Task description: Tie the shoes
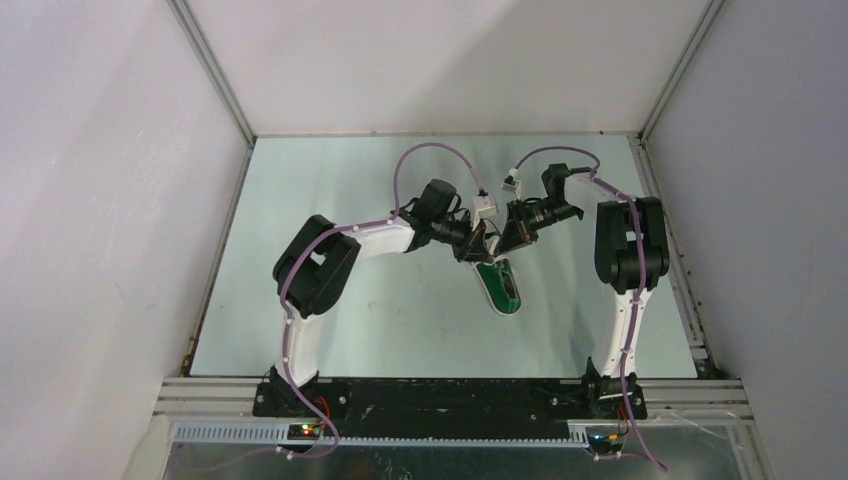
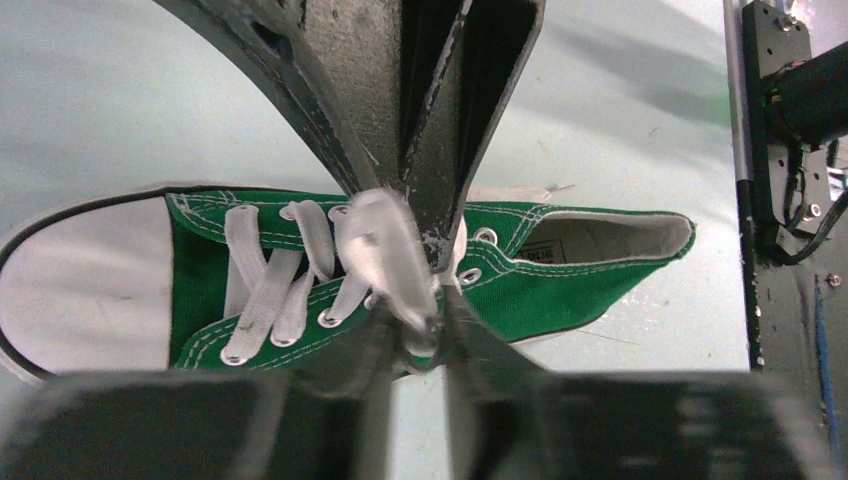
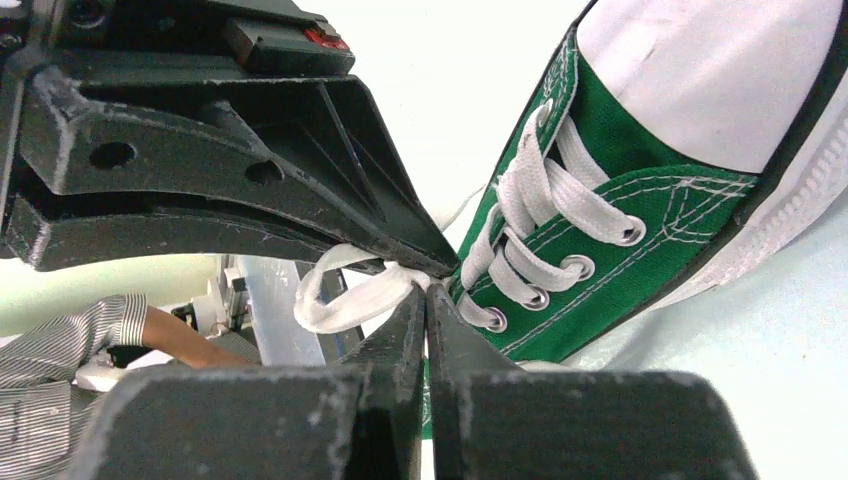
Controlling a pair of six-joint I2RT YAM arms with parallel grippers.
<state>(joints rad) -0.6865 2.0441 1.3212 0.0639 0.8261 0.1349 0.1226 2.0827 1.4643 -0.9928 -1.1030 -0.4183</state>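
Observation:
The green shoe (image 1: 500,287) lies mid-table, its white toe cap away from the arm bases. Both grippers meet over its lacing. In the left wrist view the shoe (image 2: 570,270) lies with its toe to the left, and a blurred white lace loop (image 2: 385,245) runs down between the tips of my left gripper (image 2: 422,325), which press on it from both sides. My right gripper (image 3: 425,287) is shut, pinching the end of a lace loop (image 3: 340,300) beside the eyelets of the shoe (image 3: 650,210). In the top view the left gripper (image 1: 478,250) and the right gripper (image 1: 503,244) almost touch.
Grey enclosure walls ring the pale green table (image 1: 350,320). A metal rail (image 1: 450,385) runs along the near edge by the arm bases. A person's arm in a striped sleeve (image 3: 90,335) shows in the background of the right wrist view.

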